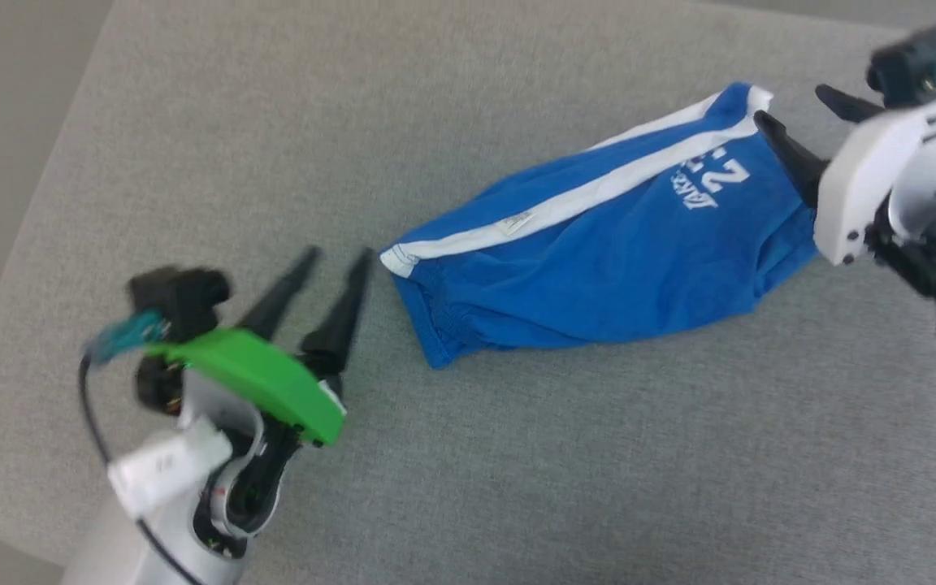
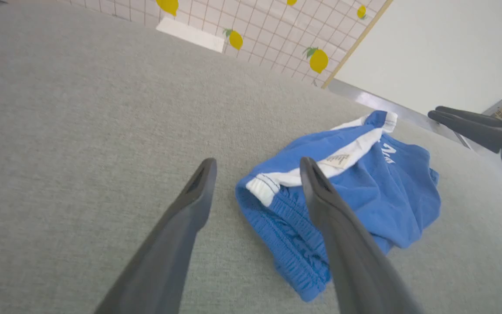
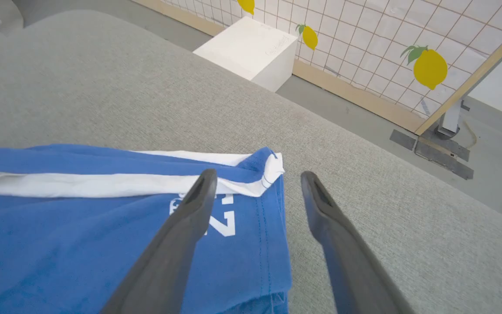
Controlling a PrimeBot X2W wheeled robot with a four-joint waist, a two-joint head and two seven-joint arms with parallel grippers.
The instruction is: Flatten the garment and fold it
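Head view: the garment [image 1: 598, 268] is laid rumpled on the grey fabric surface [image 1: 273, 122], its long axis stretched between both arms. The left gripper [image 1: 340, 253], fingers spread and empty, is poised just beside the waistband end; the right gripper [image 1: 791, 104], likewise spread, is held at the hem end

In my head view, right of centre, I read white lettering [image 1: 712, 183] upside down on the garment [image 1: 598, 268]: "LAKE" and a 2, the rest blurred. Its small tag [image 1: 517, 221] carries print too fine to read.
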